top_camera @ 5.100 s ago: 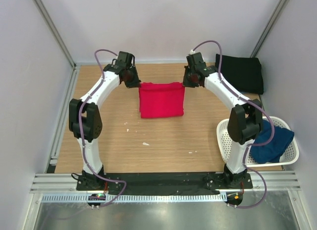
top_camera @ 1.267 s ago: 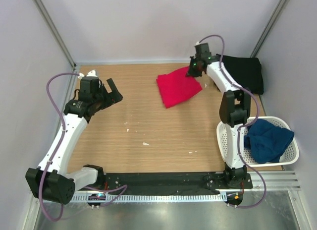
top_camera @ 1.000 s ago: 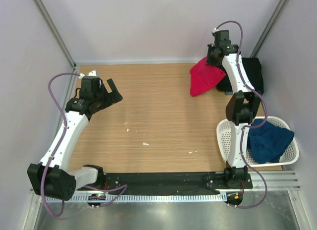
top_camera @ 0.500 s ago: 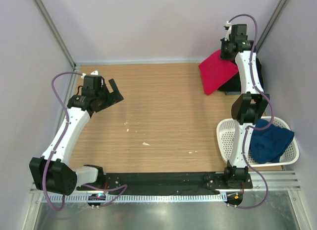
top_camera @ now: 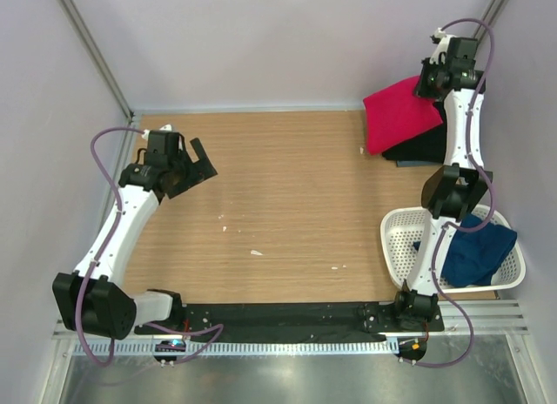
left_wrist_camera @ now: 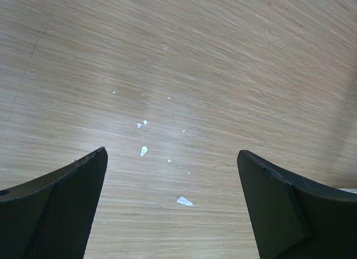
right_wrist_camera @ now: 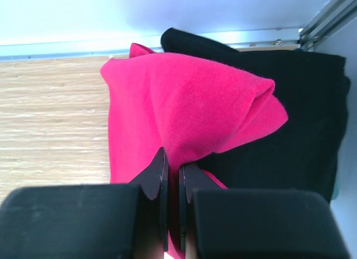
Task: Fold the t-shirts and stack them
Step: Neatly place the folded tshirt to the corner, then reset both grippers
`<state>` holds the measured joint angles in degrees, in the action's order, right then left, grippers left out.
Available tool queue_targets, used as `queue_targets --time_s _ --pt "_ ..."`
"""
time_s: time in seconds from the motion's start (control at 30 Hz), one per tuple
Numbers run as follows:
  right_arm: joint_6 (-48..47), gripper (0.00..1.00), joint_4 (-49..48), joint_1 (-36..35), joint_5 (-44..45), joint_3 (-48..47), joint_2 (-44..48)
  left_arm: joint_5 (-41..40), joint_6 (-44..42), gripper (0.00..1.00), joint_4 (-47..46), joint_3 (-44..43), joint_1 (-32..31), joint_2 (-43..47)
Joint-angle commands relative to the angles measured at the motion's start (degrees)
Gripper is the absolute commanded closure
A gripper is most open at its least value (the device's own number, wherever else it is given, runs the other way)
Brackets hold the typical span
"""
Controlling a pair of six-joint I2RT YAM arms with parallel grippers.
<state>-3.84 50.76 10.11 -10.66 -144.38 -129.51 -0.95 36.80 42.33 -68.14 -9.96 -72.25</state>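
Table (top_camera: 287, 212): wood top, walled enclosure, seen from the top camera.

Right arm: stretched tall toward 1 o'clock, wrist high near the far right corner. Left arm: bent out to the table's 9–10 o'clock side.

White perforated basket (top_camera: 397, 240): at 4 o'clock, beside the right arm's base. The navy t-shirt (top_camera: 477, 247) lies bunched inside it, unfolded.

Black t-shirt (top_camera: 428, 148): flat in the far right corner at 1–2 o'clock; my right wrist view shows it spread against the back wall (right_wrist_camera: 290, 114).

Red t-shirt (top_camera: 396, 114): folded, hanging from the right gripper (top_camera: 433, 78) at 1 o'clock, covering the black shirt's left part in the top view. I cannot tell whether it touches the black cloth or hangs just above it. From the wrist camera the right gripper (right_wrist_camera: 172, 165) has both fingers pressed together, a fold of red cloth (right_wrist_camera: 184, 102) pinched between them.

Left gripper (top_camera: 197, 164): over bare wood at 10 o'clock, holding nothing. My left wrist view shows the gripper (left_wrist_camera: 172, 153) with fingers spread wide.

White scraps (left_wrist_camera: 144, 150): small flecks scattered on the wood below the left gripper; a few more near 6 o'clock mid-table (top_camera: 256, 252).
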Motion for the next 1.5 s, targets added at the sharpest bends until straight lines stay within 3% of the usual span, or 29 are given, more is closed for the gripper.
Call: queue_targets --time_s 0.0,0.3,0.63,0.73,0.87,0.9,0.97,1.0,1.03,1.07,1.27,1.37,1.47 --pt "-1.26 0.99 -5.58 0.70 -2.35 -4.07 3.74 0.34 1.61 0.00 0.48 -2.26 0.46 -0.08" --pt "-3.81 0.99 -6.29 4.65 -1.74 -2.32 1.20 0.25 2.66 0.00 1.00 -2.44 0.55 -1.23" --pt "-10.05 0.98 -8.75 7.46 8.19 -1.52 -5.12 -2.04 4.25 0.00 3.55 -2.61 0.46 -2.46" --pt "-10.57 0.93 -10.16 7.73 10.47 -1.35 -7.67 -2.30 4.86 0.00 3.99 -2.44 0.55 -2.63" --pt "-11.89 0.92 -11.74 7.73 19.17 -1.26 -9.44 -2.74 5.13 0.00 4.61 -2.53 0.46 -2.99" --pt "-11.90 0.88 -12.78 7.82 20.66 -1.17 -9.44 -2.65 5.13 0.00 4.61 -2.35 0.46 -2.99" --pt "-11.28 0.55 -13.84 7.82 21.64 -1.52 -9.01 -2.39 5.13 0.00 4.35 -1.91 0.46 -2.72" --pt "-10.59 0.36 -14.28 7.82 21.82 -1.87 -8.65 -2.22 5.04 0.00 4.26 -1.82 0.46 -2.72" --pt "-9.88 0.05 -14.20 7.82 21.73 -2.13 -8.13 -2.04 4.87 0.00 4.08 -1.82 0.46 -2.72" --pt "-9.35 0.00 -13.94 7.73 21.29 -2.40 -6.56 -1.69 4.78 0.00 3.99 -1.82 0.46 -2.55" --pt "-4.87 0.00 -10.07 7.03 14.80 -2.85 4.43 0.33 2.15 0.00 2.24 -3.49 0.46 -1.76" --pt "-0.75 0.00 -9.28 6.68 7.97 3.55 14.44 0.60 -0.49 0.00 2.23 -6.20 0.46 -1.76" --pt "3.66 0.00 -14.35 6.68 3.20 17.69 27.88 0.69 -2.95 0.00 0.57 -7.62 0.55 -0.44"
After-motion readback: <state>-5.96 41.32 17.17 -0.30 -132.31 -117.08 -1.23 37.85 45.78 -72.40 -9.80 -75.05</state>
